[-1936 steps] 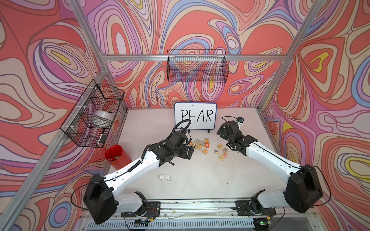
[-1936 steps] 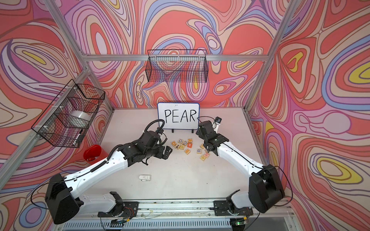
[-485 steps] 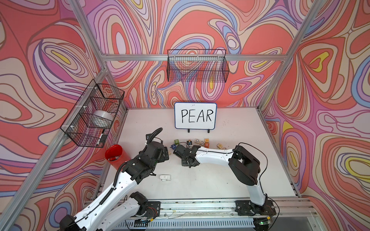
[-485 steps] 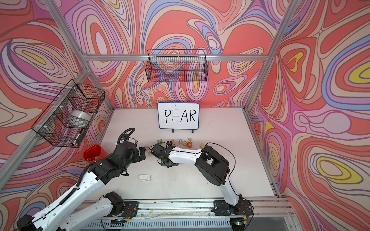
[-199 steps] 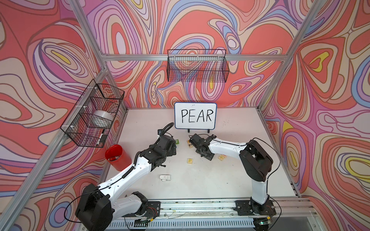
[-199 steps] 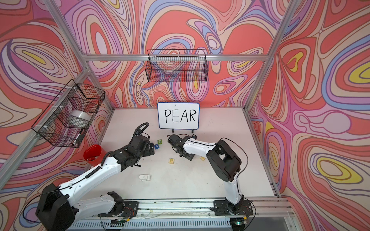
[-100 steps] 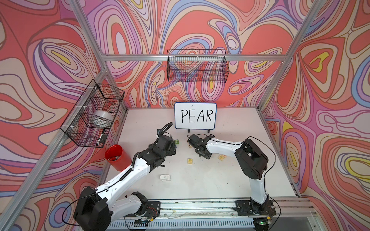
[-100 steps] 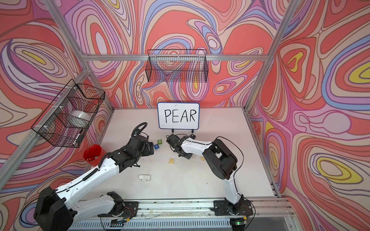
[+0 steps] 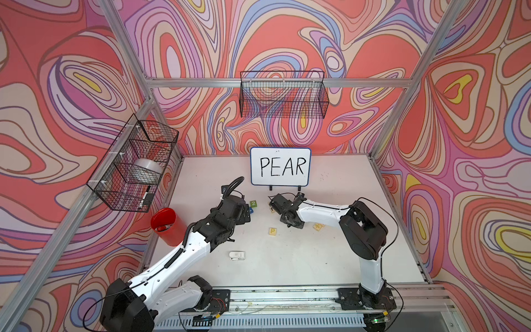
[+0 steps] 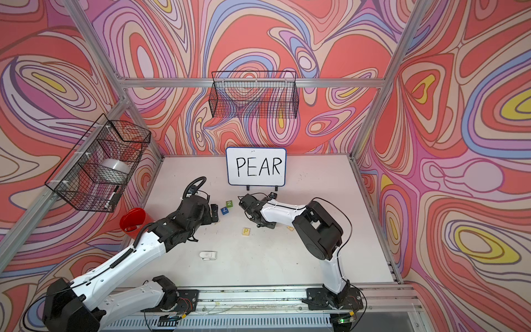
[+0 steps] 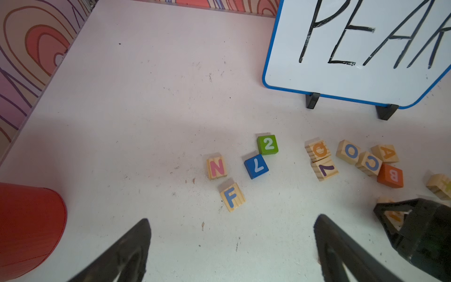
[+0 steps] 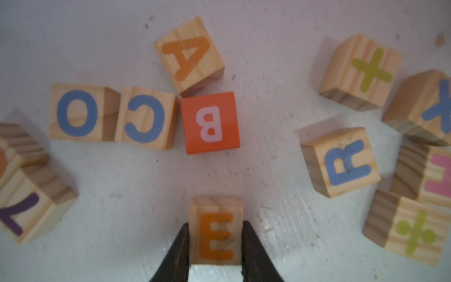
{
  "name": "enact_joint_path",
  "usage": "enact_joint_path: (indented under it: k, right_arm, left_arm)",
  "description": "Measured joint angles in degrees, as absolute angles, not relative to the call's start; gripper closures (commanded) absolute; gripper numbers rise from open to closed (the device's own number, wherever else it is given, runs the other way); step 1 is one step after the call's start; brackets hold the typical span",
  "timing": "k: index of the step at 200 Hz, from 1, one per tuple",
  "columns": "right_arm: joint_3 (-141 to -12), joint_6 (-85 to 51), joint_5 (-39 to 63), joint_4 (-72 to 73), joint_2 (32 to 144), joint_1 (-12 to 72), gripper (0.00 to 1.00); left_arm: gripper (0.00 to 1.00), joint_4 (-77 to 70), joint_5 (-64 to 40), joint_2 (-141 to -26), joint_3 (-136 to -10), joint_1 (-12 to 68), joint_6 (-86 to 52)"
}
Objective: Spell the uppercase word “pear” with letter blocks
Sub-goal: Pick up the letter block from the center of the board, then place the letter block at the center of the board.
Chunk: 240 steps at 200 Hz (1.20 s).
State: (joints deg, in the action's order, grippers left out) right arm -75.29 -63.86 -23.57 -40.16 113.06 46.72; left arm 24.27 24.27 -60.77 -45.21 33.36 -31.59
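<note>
In the right wrist view my right gripper (image 12: 216,244) is shut on the E letter block (image 12: 216,234), one black finger on each side, down on the table. Beyond it lie the A block (image 12: 190,57) and, off to one side, the blue R block (image 12: 341,162). In both top views the P block (image 9: 272,231) (image 10: 246,231) lies alone in the middle of the table, nearer the front than my right gripper (image 9: 273,205). My left gripper (image 11: 233,219) is open over bare table, just short of the F block (image 11: 232,197).
An orange B cube (image 12: 210,123), C (image 12: 144,118), O (image 12: 78,113) and other wooden cubes crowd round the E. Green 2 (image 11: 267,144), blue 7 (image 11: 256,166) and N (image 11: 216,168) lie ahead of my left gripper. The PEAR whiteboard (image 9: 280,166) stands behind; a red cup (image 9: 166,225) stands left.
My right gripper's jaws have come together onto the E block. Both arms have moved.
</note>
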Motion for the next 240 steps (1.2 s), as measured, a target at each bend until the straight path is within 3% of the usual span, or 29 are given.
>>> enact_joint_path:
  k: [96,240]
  right_arm:
    - [-70.94,-54.43,-20.49,-37.21,108.66,55.57,0.67]
    - [-69.30,-53.34,-16.97,-31.90,109.73,56.84,0.66]
  left_arm:
    - [0.00,25.78,23.59,-53.93,-43.29,33.36,-33.63]
    - [0.00,28.53,24.34,-47.27,-42.09,33.36,-34.79]
